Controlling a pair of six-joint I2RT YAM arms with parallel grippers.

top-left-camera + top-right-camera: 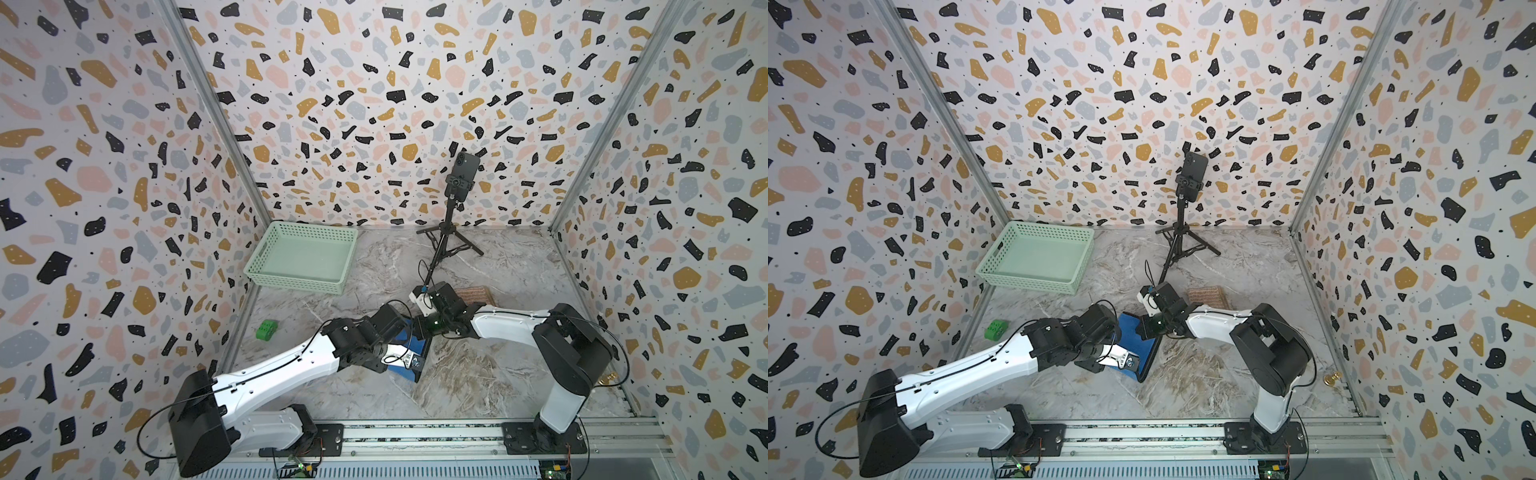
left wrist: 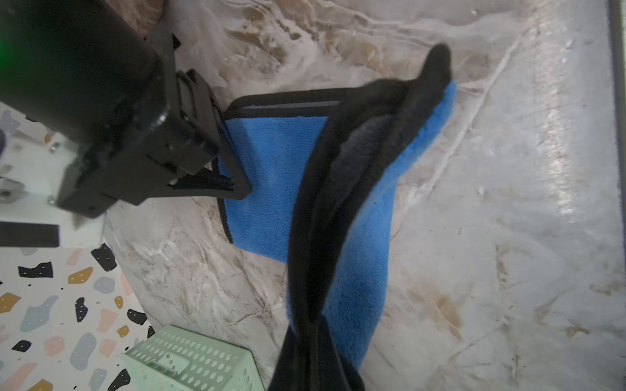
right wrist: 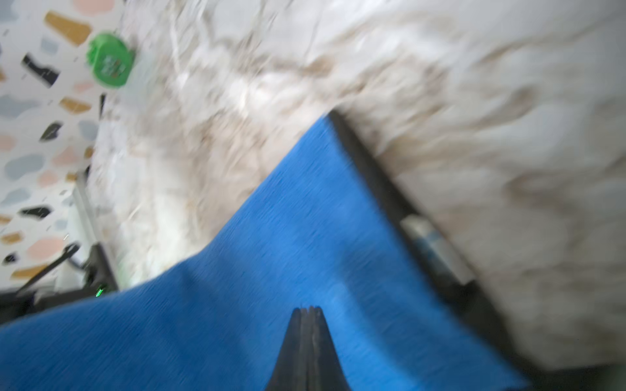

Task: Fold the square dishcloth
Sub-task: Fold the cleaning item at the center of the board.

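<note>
Pressed together, my right gripper [image 3: 307, 313] pinches the blue dishcloth [image 1: 1133, 328] on its blue face. My left gripper [image 1: 1133, 363] is clamped on the black-trimmed edge nearer my base. The dishcloth sits mid-table between my two arms. Part of it lies flat on the marbled table [image 1: 478, 374] and part is drawn up in a sagging flap toward my left wrist. In both top views my wrists cover most of it, so only slivers of blue show. Just beyond my right wrist lies a brown woven mat [image 1: 478, 294], and behind that stands a phone tripod [image 1: 446, 241]. A mint basket [image 1: 291, 286] sits in the far left corner and a green block [image 1: 266, 330] lies by the left wall, both well apart from the dishcloth.
</note>
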